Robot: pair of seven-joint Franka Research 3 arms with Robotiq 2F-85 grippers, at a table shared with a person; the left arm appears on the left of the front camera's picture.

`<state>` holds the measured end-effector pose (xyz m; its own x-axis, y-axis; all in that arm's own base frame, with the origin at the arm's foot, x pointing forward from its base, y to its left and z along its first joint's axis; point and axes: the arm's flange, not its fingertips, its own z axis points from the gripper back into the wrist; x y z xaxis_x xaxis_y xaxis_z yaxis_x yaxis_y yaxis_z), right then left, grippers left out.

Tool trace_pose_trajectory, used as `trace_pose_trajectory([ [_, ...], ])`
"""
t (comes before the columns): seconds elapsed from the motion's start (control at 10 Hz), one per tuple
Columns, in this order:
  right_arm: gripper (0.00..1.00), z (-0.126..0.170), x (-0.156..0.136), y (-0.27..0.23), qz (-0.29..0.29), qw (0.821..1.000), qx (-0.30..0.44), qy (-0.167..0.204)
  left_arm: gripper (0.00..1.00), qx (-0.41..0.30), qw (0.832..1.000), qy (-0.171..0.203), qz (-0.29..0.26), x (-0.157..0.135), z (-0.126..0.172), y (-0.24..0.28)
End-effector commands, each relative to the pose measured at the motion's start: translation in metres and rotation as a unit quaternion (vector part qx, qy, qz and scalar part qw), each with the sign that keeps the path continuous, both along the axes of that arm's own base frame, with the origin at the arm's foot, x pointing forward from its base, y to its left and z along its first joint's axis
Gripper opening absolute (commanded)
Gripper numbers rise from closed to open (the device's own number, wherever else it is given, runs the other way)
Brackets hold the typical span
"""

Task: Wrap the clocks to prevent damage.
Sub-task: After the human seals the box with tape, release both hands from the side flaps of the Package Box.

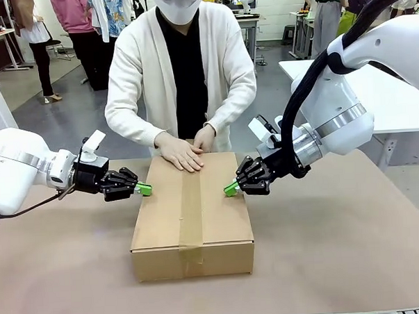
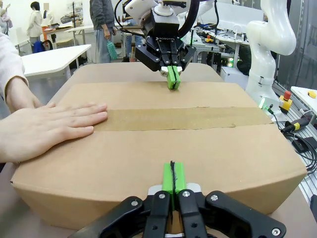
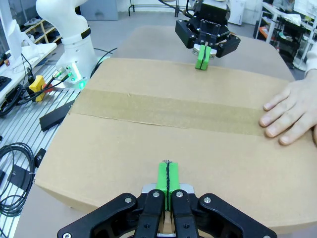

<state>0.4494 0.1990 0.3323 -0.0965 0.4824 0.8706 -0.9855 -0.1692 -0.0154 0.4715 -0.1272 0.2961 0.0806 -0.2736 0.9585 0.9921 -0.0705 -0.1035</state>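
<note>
We see a closed cardboard box [image 1: 191, 217] resting on the brown desk [image 1: 339, 262], with a strip of brown tape [image 1: 190, 206] running down the middle of its top from the person's side to the near face. The box is our landmark. The left claw [image 1: 145, 190] sits at the box's left top edge, its 2 green pads pressed together with nothing between them, the tips touching or just over the cardboard rim. The right claw [image 1: 230, 189] mirrors it at the box's right top edge, its pads likewise pressed flat together and pinching nothing. At the box's far end, the person's 2 hands [image 1: 181, 152] lie on the top, one palm flat across the tape. In the left wrist view, that hand [image 2: 49, 130] spreads over the tape [image 2: 188, 118] while the right claw [image 2: 173, 78] rests on the opposite rim. No clocks are visible; the box is shut.
</note>
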Motion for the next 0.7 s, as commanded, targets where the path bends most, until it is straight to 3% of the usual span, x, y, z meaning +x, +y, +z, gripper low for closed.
trace_pose_trajectory([
  [0.0, 0.01, -0.0028, 0.0002, 0.0001, -0.002, 1.0, -0.002, 0.001, 0.0, 0.005, 1.0, -0.002, 0.001, -0.0006, -0.0021, -0.0016],
  [0.6, 0.01, -0.0028, 0.0002, 0.0001, -0.002, 1.0, -0.002, 0.001, 0.0, 0.005, 1.0, -0.002, 0.001, -0.0006, -0.0021, -0.0016],
])
